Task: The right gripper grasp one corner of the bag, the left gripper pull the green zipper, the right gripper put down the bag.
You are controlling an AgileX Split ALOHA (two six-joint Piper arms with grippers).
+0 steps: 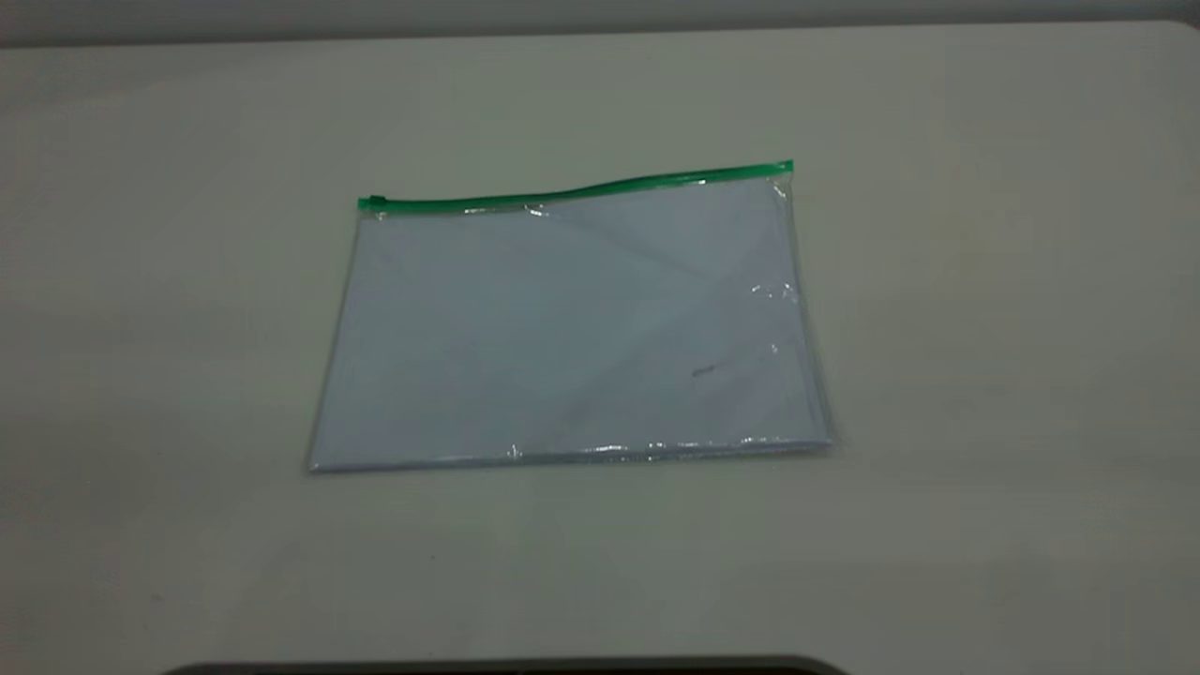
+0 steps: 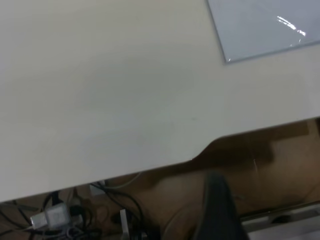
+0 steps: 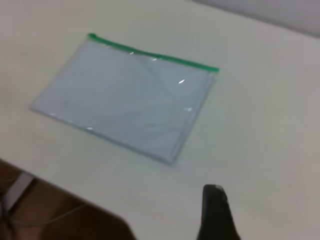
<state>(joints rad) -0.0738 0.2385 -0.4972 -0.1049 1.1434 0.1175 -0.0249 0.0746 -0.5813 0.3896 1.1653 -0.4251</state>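
The bag lies flat near the middle of a plain pale tabletop, its clear plastic showing white sheets inside. The zipper runs along the bag's far long edge in the exterior view, with the small slider at that edge's left end. Nothing touches the bag, and no arm shows in the exterior view.

Along the far side of the tabletop a strip of grey wall shows; a dark curved edge lines the near side.

The left wrist view shows one corner of the bag and the tabletop's edge, with a brown floor below it and a tangle of cables. Only one dark fingertip of the left hand shows there, off the tabletop, so whether it is open or closed I cannot tell.

The right hand likewise shows a single dark fingertip, well apart from the bag; its state I cannot tell either.
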